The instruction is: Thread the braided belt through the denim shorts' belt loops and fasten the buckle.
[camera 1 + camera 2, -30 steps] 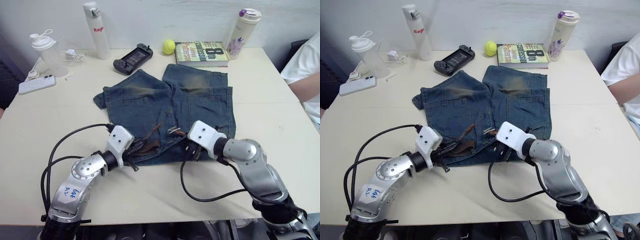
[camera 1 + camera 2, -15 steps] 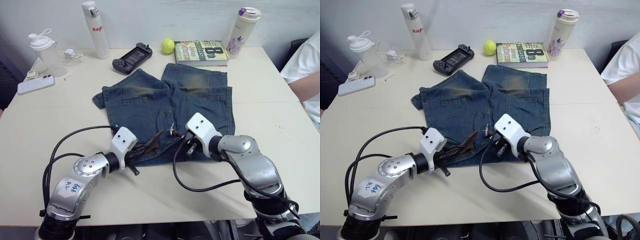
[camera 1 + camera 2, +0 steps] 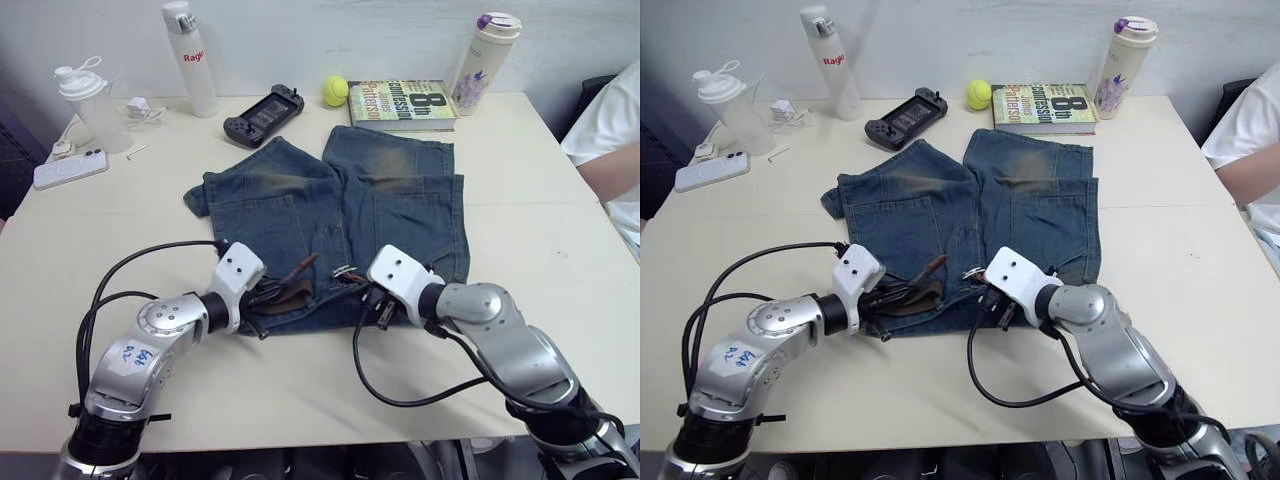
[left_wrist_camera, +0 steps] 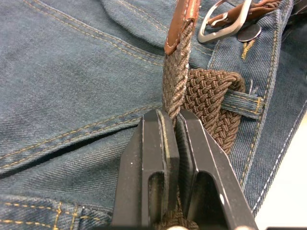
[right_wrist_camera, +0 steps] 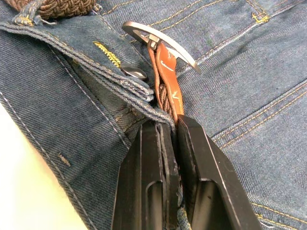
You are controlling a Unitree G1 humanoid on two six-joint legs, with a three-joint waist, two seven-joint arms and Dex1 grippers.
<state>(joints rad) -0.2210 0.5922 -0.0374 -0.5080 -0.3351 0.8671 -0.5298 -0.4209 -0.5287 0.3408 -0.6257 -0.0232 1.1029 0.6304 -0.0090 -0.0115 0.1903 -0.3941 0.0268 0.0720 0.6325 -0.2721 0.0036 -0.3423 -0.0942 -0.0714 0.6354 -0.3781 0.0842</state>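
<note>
The denim shorts (image 3: 330, 210) lie flat on the table with the waistband at the near side. The braided belt (image 4: 204, 98) runs along that waistband and passes under a belt loop (image 4: 243, 101). My left gripper (image 4: 171, 118) is shut on the brown braid just below its tan leather tip (image 4: 182, 19), which points up off the cloth. My right gripper (image 5: 171, 125) is shut on the tan tab behind the buckle (image 5: 160, 42), beside the shorts' metal button (image 5: 134, 73). In the left eye view the buckle (image 3: 346, 270) sits between the two grippers.
Along the far edge stand a white bottle (image 3: 190, 60), a game controller (image 3: 263, 115), a yellow ball (image 3: 336, 92), a book (image 3: 405, 105) and a tumbler (image 3: 485, 50). A shaker (image 3: 85, 100) and a phone (image 3: 68, 168) lie far left. A person's sleeve (image 3: 610, 130) is at the right.
My right gripper, still holding the buckle end, has come down slightly. The left gripper has shifted slightly left, still holding the belt tip.
</note>
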